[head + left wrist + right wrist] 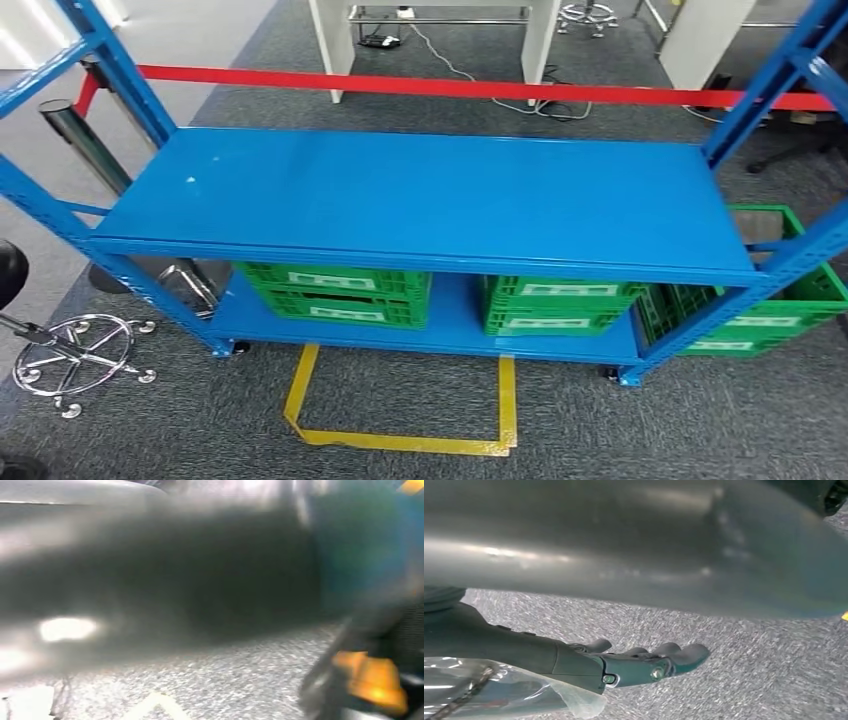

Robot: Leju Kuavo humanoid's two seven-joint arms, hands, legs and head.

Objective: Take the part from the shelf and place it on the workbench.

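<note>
Looking down from the head view, the robot faces a blue shelf (420, 200). Its top board is bare. Under that board sit green crates (340, 292), and more green crates stand beside the shelf's far right post. A yellow tape square (400, 400) marks the grey carpet just in front of the shelf. A red barrier tape (450, 87) runs behind it.

The left wrist view is too blurry, so the left hand's state cannot be told.

In the right wrist view, the right hand (624, 665) hangs over the carpet, fingers loosely out. Clear plastic wrapping (499, 690) with a braided cable lies along the robot's own forearm; this is not the part. Whether the hand holds the part cannot be told. Placing on the workbench seems still to come.
</note>
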